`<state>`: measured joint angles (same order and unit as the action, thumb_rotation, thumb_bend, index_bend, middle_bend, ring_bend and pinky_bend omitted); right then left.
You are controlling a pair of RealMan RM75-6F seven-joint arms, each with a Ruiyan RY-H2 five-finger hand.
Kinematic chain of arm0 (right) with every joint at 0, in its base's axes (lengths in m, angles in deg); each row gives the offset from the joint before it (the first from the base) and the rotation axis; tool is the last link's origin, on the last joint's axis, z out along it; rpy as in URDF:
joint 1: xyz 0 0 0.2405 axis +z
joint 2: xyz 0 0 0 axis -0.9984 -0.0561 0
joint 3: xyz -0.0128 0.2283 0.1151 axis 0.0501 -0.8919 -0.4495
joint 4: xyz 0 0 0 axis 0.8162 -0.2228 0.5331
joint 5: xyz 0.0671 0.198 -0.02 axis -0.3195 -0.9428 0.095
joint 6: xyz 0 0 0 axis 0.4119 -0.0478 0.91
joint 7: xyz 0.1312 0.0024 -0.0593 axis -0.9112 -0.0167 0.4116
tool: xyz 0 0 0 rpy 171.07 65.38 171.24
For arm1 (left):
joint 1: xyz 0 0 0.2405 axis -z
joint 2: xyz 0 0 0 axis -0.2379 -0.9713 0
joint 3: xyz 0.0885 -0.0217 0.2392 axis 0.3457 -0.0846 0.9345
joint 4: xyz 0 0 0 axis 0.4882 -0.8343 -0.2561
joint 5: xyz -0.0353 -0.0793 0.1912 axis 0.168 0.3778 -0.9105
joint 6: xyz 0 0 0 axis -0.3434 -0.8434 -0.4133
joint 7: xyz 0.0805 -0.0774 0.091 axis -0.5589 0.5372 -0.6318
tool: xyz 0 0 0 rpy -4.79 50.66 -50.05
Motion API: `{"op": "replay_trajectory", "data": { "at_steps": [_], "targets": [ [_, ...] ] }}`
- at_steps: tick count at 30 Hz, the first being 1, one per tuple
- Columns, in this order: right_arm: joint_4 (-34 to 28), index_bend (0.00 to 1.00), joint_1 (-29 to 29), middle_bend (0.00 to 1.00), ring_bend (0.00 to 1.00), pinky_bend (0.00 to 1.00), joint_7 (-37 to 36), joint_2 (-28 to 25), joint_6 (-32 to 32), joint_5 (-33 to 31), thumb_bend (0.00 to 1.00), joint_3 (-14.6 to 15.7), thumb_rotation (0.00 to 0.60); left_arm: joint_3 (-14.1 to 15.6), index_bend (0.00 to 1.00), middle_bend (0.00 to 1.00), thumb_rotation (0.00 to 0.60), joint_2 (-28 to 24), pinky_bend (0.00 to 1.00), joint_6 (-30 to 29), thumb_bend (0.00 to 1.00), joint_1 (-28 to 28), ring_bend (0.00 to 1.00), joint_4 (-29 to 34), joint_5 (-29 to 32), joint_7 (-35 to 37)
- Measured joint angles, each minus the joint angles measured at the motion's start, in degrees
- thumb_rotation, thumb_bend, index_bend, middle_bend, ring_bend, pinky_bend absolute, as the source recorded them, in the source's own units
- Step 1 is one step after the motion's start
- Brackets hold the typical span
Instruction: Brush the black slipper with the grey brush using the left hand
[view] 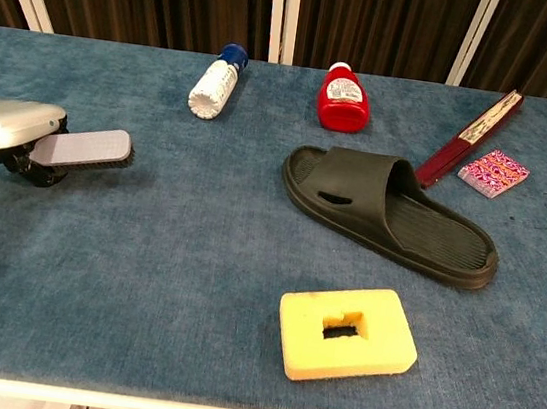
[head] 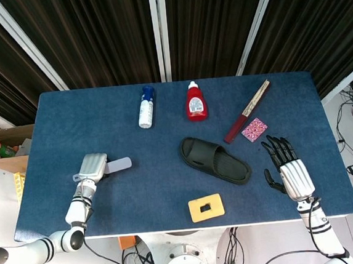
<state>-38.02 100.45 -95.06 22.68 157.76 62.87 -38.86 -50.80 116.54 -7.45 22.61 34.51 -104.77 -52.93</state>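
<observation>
The left hand (head: 92, 166) sits low over the left part of the blue desk (head: 169, 188), its fingers clenched on the handle end of the grey brush (view: 87, 147), whose flat head sticks out to the right with the bristles facing down, close to the cloth; whether the bristles touch the desk cannot be told. The black slipper (view: 389, 211) lies sole-down right of the desk's middle, well apart from the brush, its strap end toward the left and far side and its heel pointing to the near right. The right hand (head: 288, 170) shows only in the head view, at the near right of the desk, palm down with its dark fingers (head: 279, 148) spread and released, holding nothing, near the slipper's heel but apart from it. Along the far side lie a white bottle with a blue cap (view: 213, 83) and, to its right, a red bottle with a white cap (view: 344, 99). A folded dark-red fan (view: 473, 131) lies slantwise at the far right, and a small pink patterned card (view: 493, 173) rests just beside it on the near side. A yellow sponge block with a rectangular hole (view: 347, 332) lies near the front edge, on the near side of the slipper.
</observation>
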Motion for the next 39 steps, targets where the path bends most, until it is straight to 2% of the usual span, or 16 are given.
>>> {"op": "replay_trajectory", "data": {
  "at_steps": [13, 16, 18, 19, 22, 24, 27, 29, 39],
  "targets": [
    [1.2, 0.0, -0.3, 0.0, 0.0, 0.0, -0.8, 0.4, 0.3, -0.6, 0.47, 0.0, 0.6, 0.3, 0.99, 1.0, 0.6, -0.2, 1.0, 0.1, 0.65, 0.5, 1.0, -1.4, -7.7, 1.4],
    [1.3, 0.0, -0.3, 0.0, 0.0, 0.0, -0.8, 0.3, 0.4, -0.7, 0.47, 0.0, 0.6, 0.7, 0.85, 0.95, 0.599, -0.1, 1.0, -0.2, 0.63, 0.5, 0.96, -2.2, -10.3, 2.4],
    [1.3, 0.0, -0.3, 0.0, 0.0, 0.0, -0.9, 0.4, 0.4, -0.7, 0.47, 0.0, 0.6, 1.1, 0.66, 0.83, 0.583, -0.1, 0.97, -0.2, 0.62, 0.5, 0.85, -2.8, -11.8, 3.4],
    [1.3, 0.0, -0.3, 0.0, 0.0, 0.0, -0.9, 0.4, 0.4, -0.7, 0.47, 0.0, 0.6, 1.3, 0.6, 0.79, 0.565, -0.2, 0.96, 0.1, 0.61, 0.5, 0.81, -2.9, -12.2, 3.8],
    [1.3, 0.0, -0.3, 0.0, 0.0, 0.0, -0.7, 0.4, 0.2, -0.8, 0.48, 0.1, 0.6, 1.5, 0.37, 0.64, 0.447, -0.7, 0.88, 1.9, 0.5, 0.6, 0.67, -2.8, -11.9, 3.7],
    [1.1, 0.0, -0.3, 0.0, 0.0, 0.0, -0.6, 0.4, 0.1, -0.9, 0.48, 0.1, 0.6, 1.5, 0.3, 0.54, 0.383, -1.3, 0.8, 3.7, 0.42, 0.8, 0.57, -2.4, -11.1, 3.1],
    [1.2, 0.0, -0.3, 0.0, 0.0, 0.0, -0.5, 0.4, 0.1, -0.9, 0.48, 0.1, 0.6, 1.4, 0.25, 0.42, 0.321, -1.6, 0.72, 4.1, 0.35, 0.8, 0.45, -2.1, -10.9, 2.8],
    [1.2, 0.0, -0.3, 0.0, 0.0, 0.0, -0.5, 0.4, 0.1, -0.9, 0.48, 0.1, 0.6, 1.3, 0.25, 0.38, 0.308, -1.6, 0.71, 3.2, 0.34, 0.6, 0.41, -2.1, -11.6, 2.9],
    [1.2, 0.0, -0.4, 0.0, 0.0, 0.0, -0.4, 0.4, 0.2, -1.0, 0.48, 0.2, 0.6, 1.3, 0.22, 0.33, 0.311, -1.9, 0.71, 2.9, 0.33, 0.2, 0.36, -2.3, -13.7, 3.8]
  ]
}}
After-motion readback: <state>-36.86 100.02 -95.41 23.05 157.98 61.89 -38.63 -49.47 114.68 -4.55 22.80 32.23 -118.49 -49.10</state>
